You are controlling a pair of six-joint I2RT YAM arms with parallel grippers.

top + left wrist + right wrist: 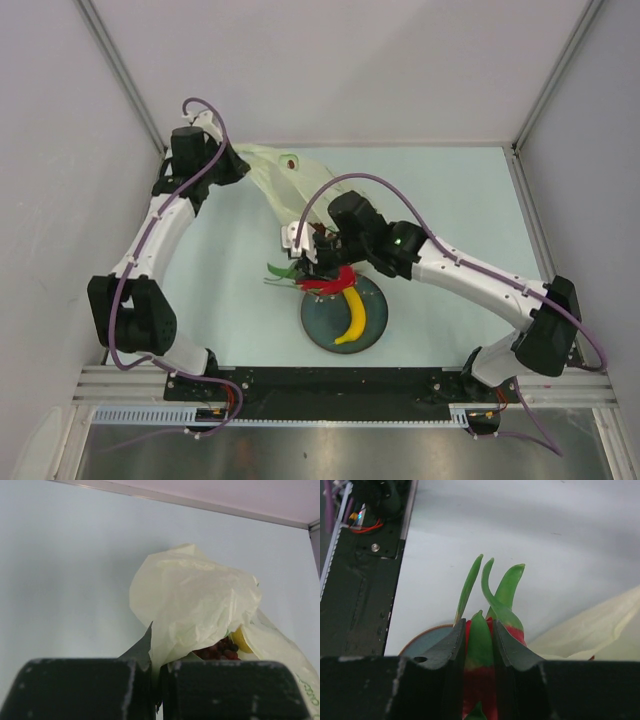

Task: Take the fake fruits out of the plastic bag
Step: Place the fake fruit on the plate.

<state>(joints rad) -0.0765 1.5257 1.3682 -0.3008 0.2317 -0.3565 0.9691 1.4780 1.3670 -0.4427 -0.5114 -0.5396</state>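
Note:
The pale yellow-green plastic bag (285, 180) lies at the back middle of the table. My left gripper (232, 160) is shut on its far edge (165, 645) and holds it lifted. Inside the bag's mouth a dark red grape bunch (220, 650) and a yellow lemon (241, 640) show. My right gripper (312, 262) is shut on the red dragon fruit (325, 282) with green leaf tips (495, 587), held above the plate's far rim. The yellow banana (353, 318) lies on the dark blue-green plate (322, 325).
The plate's rim (427, 637) shows below my right gripper's fingers. White walls enclose the table on three sides. The black rail with the arm bases (340, 385) runs along the near edge.

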